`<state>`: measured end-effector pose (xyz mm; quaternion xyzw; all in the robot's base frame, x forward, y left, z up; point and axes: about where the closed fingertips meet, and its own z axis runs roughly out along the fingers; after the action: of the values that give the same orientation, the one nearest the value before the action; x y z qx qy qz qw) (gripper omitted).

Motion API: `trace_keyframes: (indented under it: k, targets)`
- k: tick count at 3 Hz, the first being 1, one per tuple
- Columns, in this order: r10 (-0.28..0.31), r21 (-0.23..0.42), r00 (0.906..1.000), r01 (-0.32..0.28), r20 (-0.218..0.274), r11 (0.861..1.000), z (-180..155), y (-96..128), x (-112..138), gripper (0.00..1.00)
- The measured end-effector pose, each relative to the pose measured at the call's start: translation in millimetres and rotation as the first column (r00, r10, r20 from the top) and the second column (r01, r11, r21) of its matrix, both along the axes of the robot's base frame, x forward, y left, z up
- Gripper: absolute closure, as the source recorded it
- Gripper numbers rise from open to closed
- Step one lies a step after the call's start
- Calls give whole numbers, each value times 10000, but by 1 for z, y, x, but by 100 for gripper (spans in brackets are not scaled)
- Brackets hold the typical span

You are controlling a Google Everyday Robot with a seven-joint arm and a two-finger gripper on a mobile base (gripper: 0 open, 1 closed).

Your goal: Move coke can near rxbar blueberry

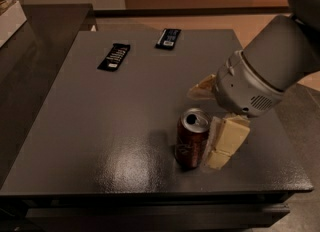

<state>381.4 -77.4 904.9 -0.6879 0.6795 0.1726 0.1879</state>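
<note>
Spread open, the cream-fingered gripper (206, 126) is hovering just beside the red metal coke can (191, 138), apparently to carry it to the flat dark-blue rxbar blueberry (168, 38).
</note>
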Motion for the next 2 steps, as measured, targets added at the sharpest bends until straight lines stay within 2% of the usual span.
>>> trace_keyframes:
  k: [1, 2]
  targets:
    - [180, 232, 9998, -178, -103, 9996, 2, 7, -4, 41]
    - [80, 366, 9999, -76, -103, 9993, 7, 8, 0, 64]
